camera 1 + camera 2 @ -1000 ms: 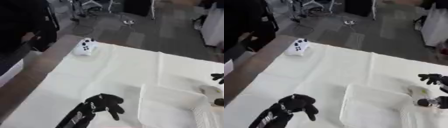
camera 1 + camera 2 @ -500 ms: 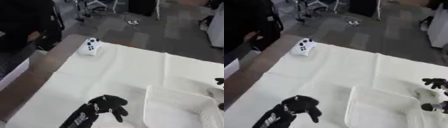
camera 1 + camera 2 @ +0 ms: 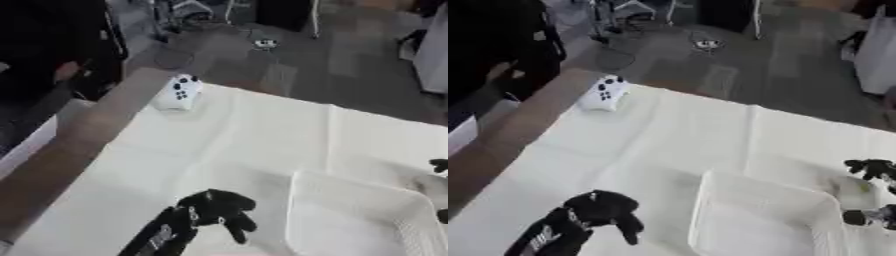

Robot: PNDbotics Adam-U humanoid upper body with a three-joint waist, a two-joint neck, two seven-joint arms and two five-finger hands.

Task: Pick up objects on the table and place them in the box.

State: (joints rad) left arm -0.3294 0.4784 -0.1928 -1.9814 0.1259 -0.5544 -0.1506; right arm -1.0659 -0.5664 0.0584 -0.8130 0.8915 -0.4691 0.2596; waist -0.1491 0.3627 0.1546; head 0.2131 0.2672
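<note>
On a table (image 3: 262, 130) covered with a creased white cloth, a humanoid robot's two black hands flanked a white box (image 3: 754, 220) that sat at the near right of the surface. Its left hand (image 3: 605, 210) hung low over the cloth just left of the box, fingers curled downward and open, holding nothing that could be seen. Its right hand (image 3: 872, 170) showed only in part at the right edge of the right eye view, dark fingers spread above the box's far right corner; whether they held anything could not be told. Just beside that hand, at the box's far rim, lay a small pale object (image 3: 855, 187) with a greenish tint, too blurred to identify, and it was unclear whether it rested inside the box or on the cloth beside it. Well apart from both hands, at the table's far left corner, a white game controller (image 3: 178, 92) with dark buttons rested on the cloth near the wooden edge. Beyond the table stretched grey carpet tiles, with a dark figure at the far left.
</note>
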